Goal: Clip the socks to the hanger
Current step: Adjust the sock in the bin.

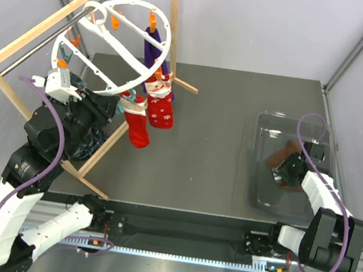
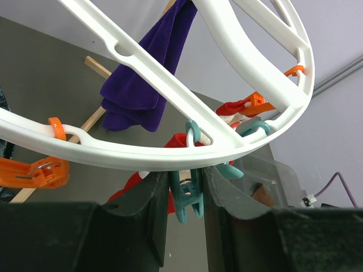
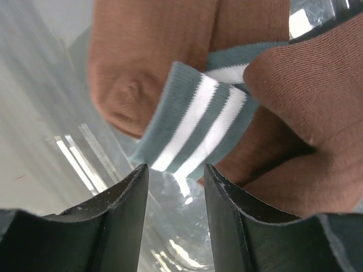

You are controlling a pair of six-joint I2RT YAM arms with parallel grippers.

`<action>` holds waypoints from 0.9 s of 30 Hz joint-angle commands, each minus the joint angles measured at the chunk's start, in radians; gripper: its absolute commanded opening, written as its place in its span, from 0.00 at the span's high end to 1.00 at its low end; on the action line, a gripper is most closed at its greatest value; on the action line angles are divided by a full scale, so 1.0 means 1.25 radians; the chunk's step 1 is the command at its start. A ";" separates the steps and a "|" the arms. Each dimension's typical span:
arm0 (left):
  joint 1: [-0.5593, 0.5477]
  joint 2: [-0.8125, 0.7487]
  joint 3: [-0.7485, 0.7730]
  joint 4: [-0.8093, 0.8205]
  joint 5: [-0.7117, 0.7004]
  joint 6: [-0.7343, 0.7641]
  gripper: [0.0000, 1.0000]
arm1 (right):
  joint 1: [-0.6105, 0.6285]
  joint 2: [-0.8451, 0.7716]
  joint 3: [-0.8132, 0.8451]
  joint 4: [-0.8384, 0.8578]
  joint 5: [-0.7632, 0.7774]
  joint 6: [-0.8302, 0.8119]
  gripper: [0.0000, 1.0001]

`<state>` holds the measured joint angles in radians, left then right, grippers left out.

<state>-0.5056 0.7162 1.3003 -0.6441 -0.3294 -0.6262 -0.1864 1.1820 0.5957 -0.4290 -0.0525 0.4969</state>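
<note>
The white ring hanger (image 1: 166, 38) hangs tilted from the wooden frame at the upper left; its rim crosses the left wrist view (image 2: 142, 156). Two red Santa socks (image 1: 138, 129) (image 1: 163, 109) hang from its near rim, seen as red patches in the left wrist view (image 2: 127, 184). My left gripper (image 1: 119, 105) is just under the rim, its fingers closed on a teal clip (image 2: 187, 195) hanging from the ring. My right gripper (image 1: 286, 167) is partly open and closing in the clear tray, its fingers around brown socks with a teal-and-white striped cuff (image 3: 195, 122).
A purple sock (image 1: 155, 48) hangs from the ring's far side. Orange clips (image 2: 34, 170) sit around the rim. The pale wooden frame (image 1: 56, 15) slants across the left. A clear tray (image 1: 262, 189) at the right holds the brown socks (image 1: 282, 173).
</note>
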 commanded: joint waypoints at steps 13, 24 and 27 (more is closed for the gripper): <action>0.000 0.006 0.004 0.004 0.014 -0.005 1.00 | 0.078 0.131 -0.007 0.066 0.128 0.006 0.74; 0.000 0.003 0.013 -0.006 0.012 -0.006 1.00 | 0.078 0.136 0.019 0.065 0.108 -0.004 1.00; 0.000 0.003 0.013 -0.007 0.011 -0.008 1.00 | 0.086 0.082 0.030 0.055 0.103 -0.007 0.99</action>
<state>-0.5056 0.7162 1.3006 -0.6476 -0.3302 -0.6285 -0.0982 1.3239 0.6121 -0.3061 0.0799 0.5049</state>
